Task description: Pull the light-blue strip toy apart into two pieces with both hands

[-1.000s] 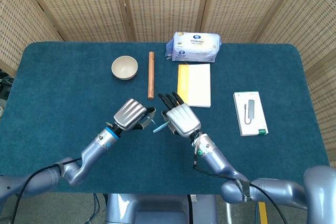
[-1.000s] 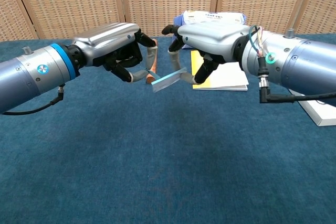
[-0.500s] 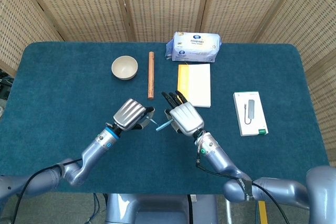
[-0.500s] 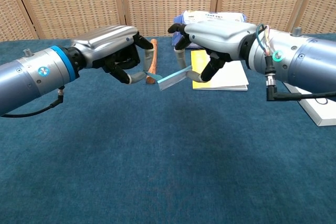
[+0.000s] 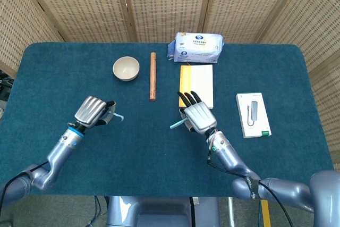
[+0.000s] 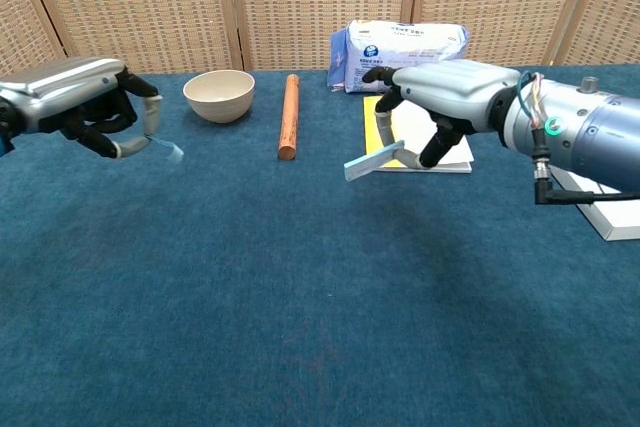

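The light-blue strip toy is in two pieces, a long strip [image 6: 373, 161] pinched in the right hand [image 6: 440, 97] just beside the yellow notebook [image 5: 197, 85], and a short bit [image 6: 172, 151] gripped in the left hand [image 6: 85, 102], well apart across the blue surface [image 6: 300, 297].

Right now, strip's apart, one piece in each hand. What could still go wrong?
1. The left hand pinches only a small light-blue piece at its fingertips, so it could slip out.
2. The right hand holds the longer piece low beside the yellow notebook; lowering it carelessly may snag the cover.
3. The wooden stick lies between the hands and could roll if brushed.
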Robot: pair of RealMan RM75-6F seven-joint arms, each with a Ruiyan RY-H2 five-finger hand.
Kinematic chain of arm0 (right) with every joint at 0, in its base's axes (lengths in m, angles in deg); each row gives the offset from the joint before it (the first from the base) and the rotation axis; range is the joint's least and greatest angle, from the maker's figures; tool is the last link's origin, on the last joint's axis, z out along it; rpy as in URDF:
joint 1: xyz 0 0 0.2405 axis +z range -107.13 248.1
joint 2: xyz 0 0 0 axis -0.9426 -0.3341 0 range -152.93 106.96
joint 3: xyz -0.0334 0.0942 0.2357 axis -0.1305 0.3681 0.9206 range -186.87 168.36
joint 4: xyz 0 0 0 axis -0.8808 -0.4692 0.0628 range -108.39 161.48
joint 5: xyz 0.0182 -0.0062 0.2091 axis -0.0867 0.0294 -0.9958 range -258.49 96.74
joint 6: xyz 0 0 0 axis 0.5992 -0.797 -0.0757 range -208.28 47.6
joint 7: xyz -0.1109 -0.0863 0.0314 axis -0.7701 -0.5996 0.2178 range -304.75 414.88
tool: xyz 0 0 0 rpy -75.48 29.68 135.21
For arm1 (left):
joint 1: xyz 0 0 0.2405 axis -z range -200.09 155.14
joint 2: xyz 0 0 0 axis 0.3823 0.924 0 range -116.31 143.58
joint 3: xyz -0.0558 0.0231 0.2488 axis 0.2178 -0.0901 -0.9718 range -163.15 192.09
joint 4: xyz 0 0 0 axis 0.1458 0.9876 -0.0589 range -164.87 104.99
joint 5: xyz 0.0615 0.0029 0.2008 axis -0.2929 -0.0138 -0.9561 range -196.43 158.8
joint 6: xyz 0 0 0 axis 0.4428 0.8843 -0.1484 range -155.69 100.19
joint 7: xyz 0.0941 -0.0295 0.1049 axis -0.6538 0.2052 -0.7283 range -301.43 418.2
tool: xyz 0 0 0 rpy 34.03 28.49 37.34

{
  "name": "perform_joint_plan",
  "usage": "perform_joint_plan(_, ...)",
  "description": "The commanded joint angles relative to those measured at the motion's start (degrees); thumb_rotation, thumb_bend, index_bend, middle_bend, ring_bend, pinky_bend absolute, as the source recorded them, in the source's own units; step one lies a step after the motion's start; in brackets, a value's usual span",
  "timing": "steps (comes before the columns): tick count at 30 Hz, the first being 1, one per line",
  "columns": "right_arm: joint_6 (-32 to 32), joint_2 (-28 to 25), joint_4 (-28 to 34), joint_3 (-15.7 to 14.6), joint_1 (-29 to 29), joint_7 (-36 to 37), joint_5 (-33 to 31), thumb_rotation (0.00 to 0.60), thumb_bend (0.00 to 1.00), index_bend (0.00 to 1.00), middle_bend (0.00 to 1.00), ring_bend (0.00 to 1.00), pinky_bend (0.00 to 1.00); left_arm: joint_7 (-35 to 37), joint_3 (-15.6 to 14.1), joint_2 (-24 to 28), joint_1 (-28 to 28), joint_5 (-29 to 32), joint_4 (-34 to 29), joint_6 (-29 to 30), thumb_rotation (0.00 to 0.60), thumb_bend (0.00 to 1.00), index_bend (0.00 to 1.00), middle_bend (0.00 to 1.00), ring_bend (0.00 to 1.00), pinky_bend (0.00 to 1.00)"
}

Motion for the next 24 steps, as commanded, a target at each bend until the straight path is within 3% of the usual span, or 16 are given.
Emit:
perform_joint_plan(1,-0.7,1.2,-2.0,-0.3,-0.1,0.8,-0.5,0.600,0.57,0.61,0.00,0.00,0.00,1.3,-0.6,0.9,-1.0,-0.3,1.7,1.0,0.600,0.64,0.78,0.94,1.00,0.96)
perform_joint_plan(2,-0.8,1.4,-2.3,-0.3,-0.1,0.8,-0.6,0.600,0.57,0.61,0.00,0.00,0.00,1.4,-0.6,0.9,-1.1,-0.3,2.0,1.1,0.600,0.61,0.78,0.93,0.99,0.96)
perform_joint_plan(4,-1.0,2.1,-3.8,-0.4,-0.1,1.0,-0.9,0.600,0.50,0.58,0.00,0.00,0.00,1.7,-0.9,1.1,-1.5,-0.4,3.0,1.2,0.600,0.41,0.77,0.87,0.96,0.95)
perform_joint_plan(5,-1.0,2.4,-4.4,-0.4,-0.2,1.1,-0.9,0.600,0.40,0.54,0.00,0.00,0.00,1.4,-1.0,1.2,-1.6,-0.6,3.6,1.3,0.600,0.25,0.74,0.77,0.91,0.92)
perform_joint_plan(6,-0.9,2.7,-4.8,-0.3,-0.3,1.3,-0.9,0.600,0.23,0.45,0.00,0.00,0.00,0.4,-1.2,1.2,-1.6,-0.8,4.3,1.4,0.600,0.10,0.69,0.63,0.86,0.85)
perform_joint_plan(7,-0.6,2.8,-5.1,-0.2,-0.4,1.6,-0.9,0.600,0.08,0.33,0.00,0.00,0.00,-1.2,-1.3,1.1,-1.7,-0.9,5.0,1.7,0.600,0.03,0.61,0.49,0.80,0.77)
perform_joint_plan(8,-0.3,2.9,-5.2,0.0,-0.6,1.7,-1.0,0.600,0.02,0.25,0.00,0.00,0.00,-2.8,-1.3,1.0,-1.9,-1.0,5.6,2.1,0.600,0.01,0.56,0.40,0.73,0.71)
perform_joint_plan(10,-0.4,2.1,-4.4,0.0,-0.9,0.8,-2.0,0.600,0.00,0.06,0.00,0.00,0.00,-5.5,-0.9,0.7,-2.5,-0.8,5.7,3.5,0.600,0.00,0.41,0.23,0.45,0.57)
perform_joint_plan(12,-0.1,1.1,-2.8,0.2,-1.3,0.4,-2.6,0.600,0.00,0.01,0.00,0.00,0.00,-6.8,-0.6,1.2,-3.0,0.5,4.2,2.6,0.600,0.00,0.31,0.18,0.38,0.54)
perform_joint_plan(14,0.5,0.0,-0.9,0.4,-1.9,0.9,-2.7,0.600,0.00,0.00,0.00,0.00,0.00,-8.0,0.1,2.4,-3.3,2.1,1.4,1.6,0.600,0.00,0.26,0.15,0.40,0.54)
perform_joint_plan(17,2.2,-2.3,2.3,0.2,-3.4,1.9,-1.4,0.600,0.00,0.00,0.00,0.00,0.00,-10.2,0.7,4.3,-4.0,3.4,-2.0,1.7,0.600,0.00,0.19,0.04,0.36,0.43)
perform_joint_plan(22,7.6,-7.6,7.3,-1.8,-7.6,4.4,4.2,0.600,0.00,0.00,0.00,0.00,0.00,-13.5,1.4,8.9,-7.3,6.4,-9.6,4.2,0.600,0.00,0.01,0.00,0.06,0.13)
perform_joint_plan(24,10.9,-10.1,8.0,-3.3,-10.1,5.9,7.9,0.600,0.00,0.00,0.00,0.00,0.00,-16.1,1.5,11.9,-9.9,8.7,-14.9,6.2,0.600,0.00,0.00,0.00,0.00,0.05)
